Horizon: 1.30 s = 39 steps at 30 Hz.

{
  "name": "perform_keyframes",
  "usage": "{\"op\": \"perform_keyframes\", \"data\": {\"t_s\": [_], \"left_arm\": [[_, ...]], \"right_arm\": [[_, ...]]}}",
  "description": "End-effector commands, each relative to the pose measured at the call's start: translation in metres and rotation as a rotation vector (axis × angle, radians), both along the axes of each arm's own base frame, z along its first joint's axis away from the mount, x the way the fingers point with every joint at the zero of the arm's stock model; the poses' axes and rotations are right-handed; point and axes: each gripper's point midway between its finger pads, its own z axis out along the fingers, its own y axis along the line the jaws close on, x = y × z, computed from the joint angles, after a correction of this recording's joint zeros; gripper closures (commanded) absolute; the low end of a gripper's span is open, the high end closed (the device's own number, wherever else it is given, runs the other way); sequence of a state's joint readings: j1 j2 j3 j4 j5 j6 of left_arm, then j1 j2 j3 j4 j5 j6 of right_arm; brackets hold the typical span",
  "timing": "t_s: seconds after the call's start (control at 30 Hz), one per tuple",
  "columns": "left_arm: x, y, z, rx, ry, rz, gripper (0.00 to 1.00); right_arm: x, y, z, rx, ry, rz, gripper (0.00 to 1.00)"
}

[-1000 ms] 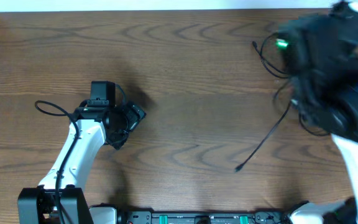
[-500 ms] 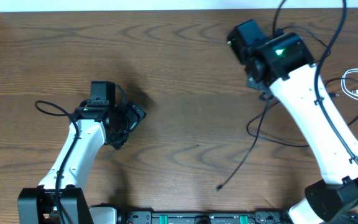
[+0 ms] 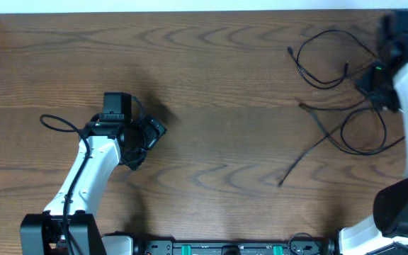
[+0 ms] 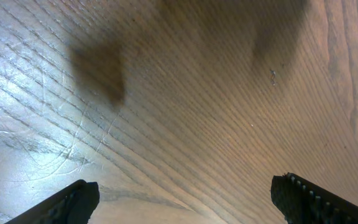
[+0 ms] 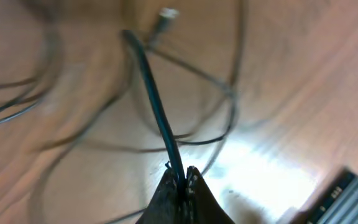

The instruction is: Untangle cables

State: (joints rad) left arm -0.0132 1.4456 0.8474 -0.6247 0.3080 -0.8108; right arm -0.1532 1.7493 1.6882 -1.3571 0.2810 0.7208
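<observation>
Two thin black cables lie tangled on the wooden table at the right. One forms a loop (image 3: 319, 58) near the far edge. The other makes a loop (image 3: 363, 133) with a long tail ending in a plug (image 3: 280, 184). My right gripper (image 3: 375, 79) hangs over them at the right edge. In the right wrist view that gripper (image 5: 182, 177) is shut on a black cable (image 5: 156, 106), which rises from the jaws over other blurred strands toward a small plug (image 5: 166, 12). My left gripper (image 3: 149, 134) rests at the left; its wrist view shows it open (image 4: 185, 196) over bare wood.
The left arm's own thick black wire (image 3: 57, 122) loops beside its forearm. The table's far edge (image 3: 190, 10) runs along the top, and the arms' base rail (image 3: 225, 248) lines the near edge.
My right arm has swung from mid-right to the far right edge with the black cable in its jaws. The cable's loose tail has slid right and farther away. The left arm is still.
</observation>
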Motion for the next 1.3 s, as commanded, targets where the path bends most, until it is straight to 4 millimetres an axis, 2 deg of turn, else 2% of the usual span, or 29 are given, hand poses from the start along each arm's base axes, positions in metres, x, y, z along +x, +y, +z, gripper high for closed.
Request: {"op": "perform_keyframes", "data": {"t_s": [0.0,0.03,0.07,0.13,0.2,0.27,0.33,0.57,0.67,0.9,1.0,1.13,1.27], "left_arm": [[0.002,0.003,0.004,0.015,-0.015,0.001,0.07],[0.002,0.003,0.004,0.015,-0.015,0.001,0.07],[0.002,0.003,0.004,0.015,-0.015,0.001,0.06],[0.002,0.003,0.004,0.015,-0.015,0.001,0.07],[0.002,0.003,0.004,0.015,-0.015,0.001,0.07],[0.002,0.003,0.004,0.015,-0.015,0.001,0.06],[0.002,0.003,0.004,0.015,-0.015,0.001,0.07],[0.002,0.003,0.004,0.015,-0.015,0.001,0.07],[0.002,0.003,0.004,0.015,-0.015,0.001,0.07],[0.002,0.003,0.004,0.015,-0.015,0.001,0.07],[0.002,0.003,0.004,0.015,-0.015,0.001,0.07],[0.002,0.003,0.004,0.015,-0.015,0.001,0.07],[0.002,0.003,0.004,0.015,-0.015,0.001,0.07]], "right_arm": [[-0.027,-0.023,-0.027,0.03,0.074,-0.06,0.99],[-0.035,-0.029,-0.039,0.037,0.099,-0.082,0.99],[-0.041,-0.033,-0.05,0.041,0.114,-0.098,0.84],[-0.052,-0.038,-0.069,0.05,0.143,-0.126,0.47],[-0.058,-0.044,-0.078,0.053,0.148,-0.148,0.4],[-0.056,-0.054,-0.079,0.048,0.131,-0.148,0.23],[-0.05,-0.069,-0.076,0.032,0.093,-0.134,0.02],[-0.029,-0.122,-0.068,-0.052,-0.043,-0.097,0.01],[-0.02,-0.139,-0.068,-0.074,-0.077,-0.004,0.01],[-0.003,-0.145,-0.09,-0.007,-0.167,0.24,0.02],[-0.006,-0.149,-0.104,-0.027,-0.146,0.317,0.12],[-0.004,-0.159,-0.12,-0.049,-0.157,0.319,0.24],[0.005,-0.168,-0.139,-0.077,-0.162,0.351,0.3]]}}
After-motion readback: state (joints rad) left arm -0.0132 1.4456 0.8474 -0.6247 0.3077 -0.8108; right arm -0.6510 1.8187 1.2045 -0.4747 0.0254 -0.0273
